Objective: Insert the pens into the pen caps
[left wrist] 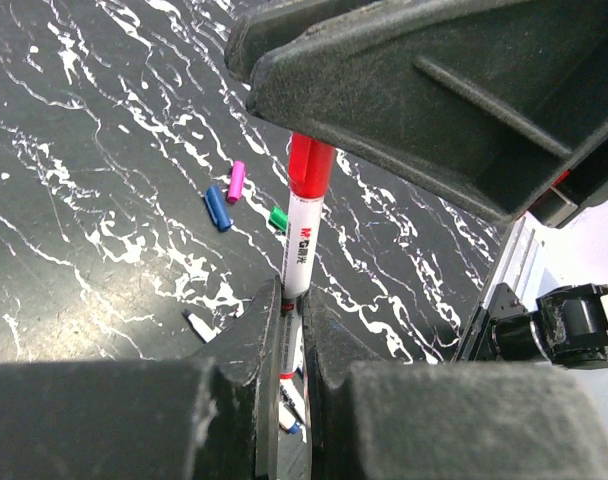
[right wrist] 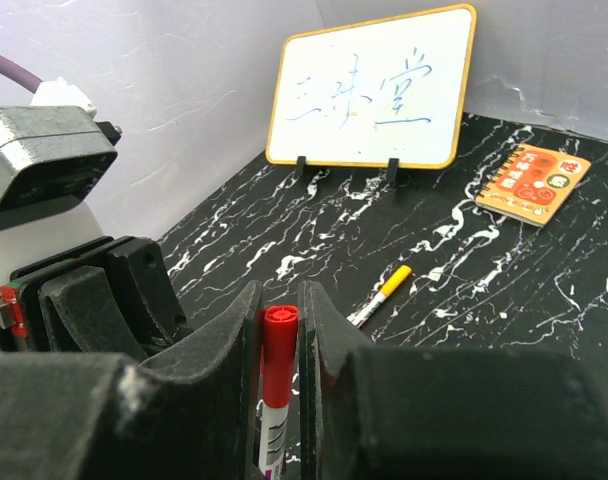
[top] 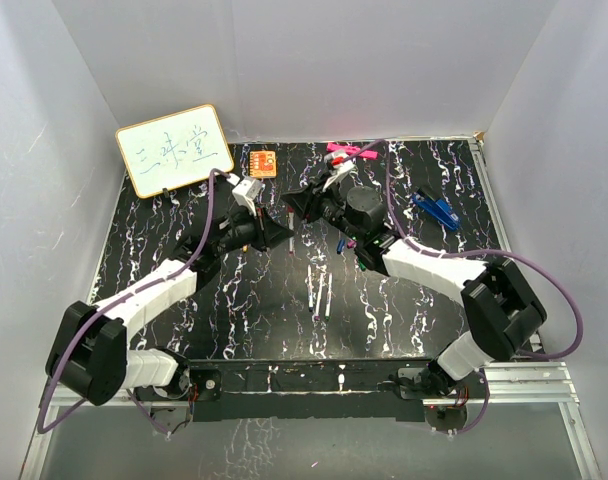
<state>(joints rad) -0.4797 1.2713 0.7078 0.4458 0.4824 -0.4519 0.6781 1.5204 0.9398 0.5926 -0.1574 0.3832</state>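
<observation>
Left hand (left wrist: 292,305) faces right hand (right wrist: 280,300), both clamped on red pen (left wrist: 302,235).

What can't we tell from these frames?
- Left wrist view: red cap's top, swallowed by the right gripper; seating unclear.
- Right wrist view: most of red pen's barrel, hidden between its own fingers.
- Top view: the join, too small, masked by both grippers.
- Left wrist view: pens under the left gripper, blocked by its fingers.

Whiteboard (right wrist: 376,95): "三木堂"; red-capped pen (left wrist: 300,240): perhaps "M&G".
</observation>
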